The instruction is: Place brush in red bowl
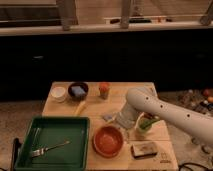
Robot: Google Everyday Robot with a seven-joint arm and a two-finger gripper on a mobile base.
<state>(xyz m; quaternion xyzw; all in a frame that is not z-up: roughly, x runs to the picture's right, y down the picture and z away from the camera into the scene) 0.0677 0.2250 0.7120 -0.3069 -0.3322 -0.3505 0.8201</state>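
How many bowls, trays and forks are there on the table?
Bowls: 2, a round reddish-orange bowl and a smaller dark bowl holding a blue block.
Trays: 1, a green tray.
Forks: 1, a fork inside the tray.
Total: 4.
The gripper is beside the reddish-orange bowl.

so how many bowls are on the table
2. The red bowl sits at the front, right of the green tray; the smaller dark bowl holding a blue block sits at the back left. The end effector is just behind the red bowl.
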